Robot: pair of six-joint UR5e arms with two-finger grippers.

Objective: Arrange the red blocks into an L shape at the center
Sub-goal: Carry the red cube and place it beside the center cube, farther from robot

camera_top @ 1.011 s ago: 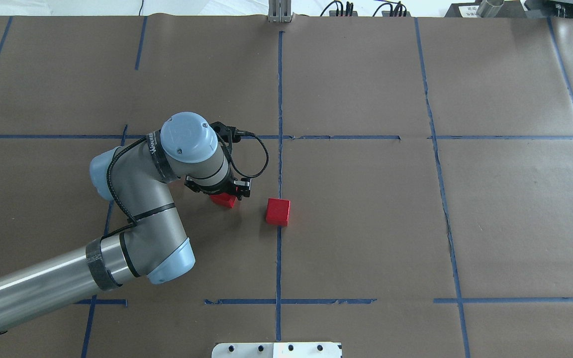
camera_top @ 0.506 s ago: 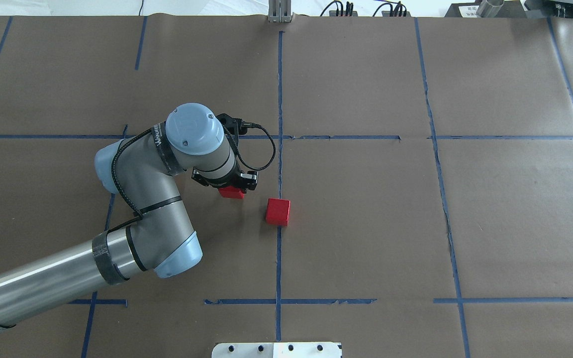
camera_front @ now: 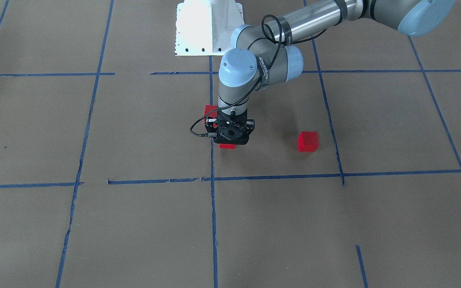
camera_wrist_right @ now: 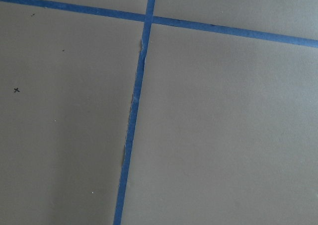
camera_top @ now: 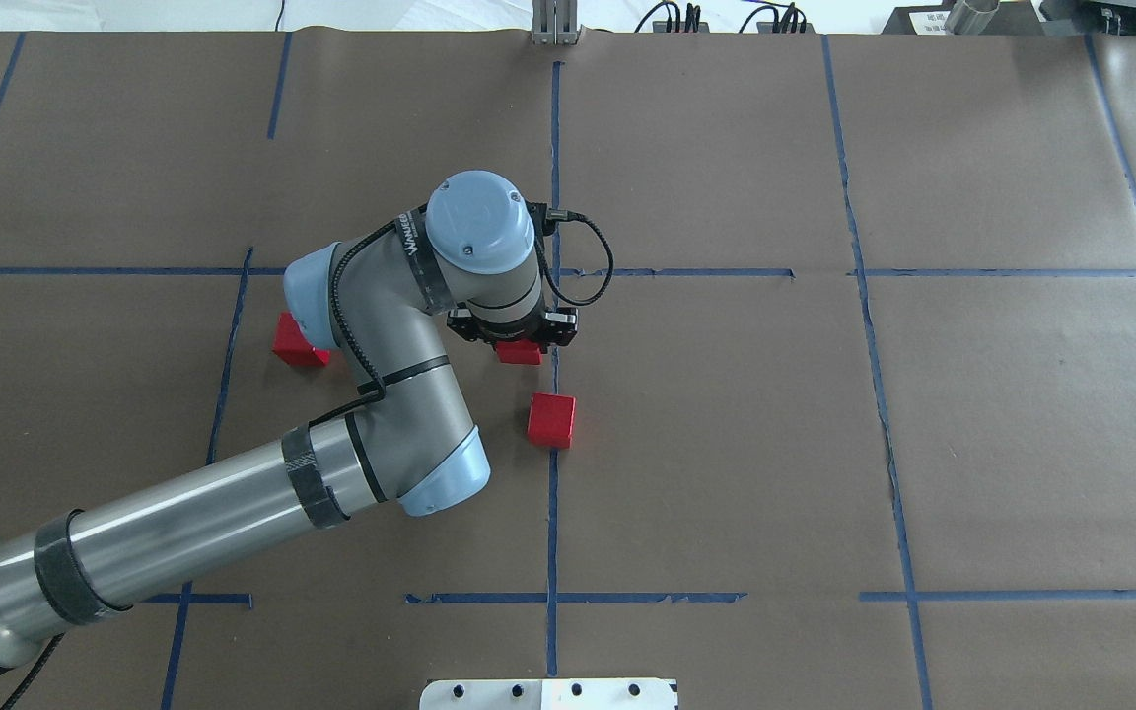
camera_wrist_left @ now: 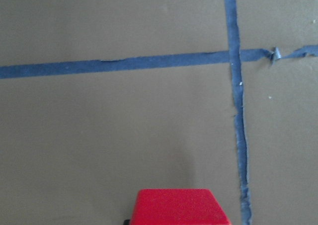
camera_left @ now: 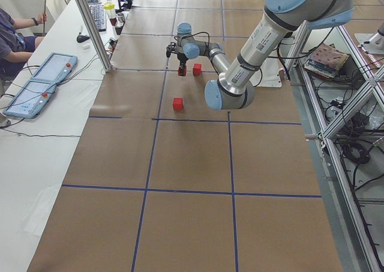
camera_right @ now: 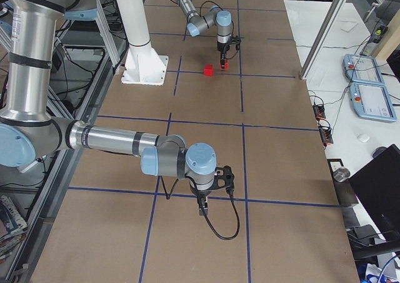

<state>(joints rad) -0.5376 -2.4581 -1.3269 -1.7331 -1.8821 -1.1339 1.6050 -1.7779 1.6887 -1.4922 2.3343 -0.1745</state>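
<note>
My left gripper [camera_top: 519,347] is shut on a red block [camera_top: 520,354] and holds it just left of the blue centre line, slightly above the table. The held block shows under the gripper [camera_front: 228,142] in the front view [camera_front: 227,146] and at the bottom of the left wrist view [camera_wrist_left: 179,207]. A second red block [camera_top: 551,420] sits on the centre line, nearer the robot. A third red block [camera_top: 295,342] lies to the left, partly behind the arm, and shows whole in the front view [camera_front: 308,141]. My right gripper [camera_right: 201,207] shows only in the exterior right view; I cannot tell its state.
Brown paper with blue tape lines [camera_top: 555,177] covers the table. The white robot base [camera_front: 208,28] stands at the near edge. A metal post [camera_top: 554,22] and cables are at the far edge. Teach pendants [camera_left: 36,86] lie on a side table.
My left arm has swung right and away from the robot, carrying the red block toward the centre line. The third red block at the left, hidden before, now shows.
</note>
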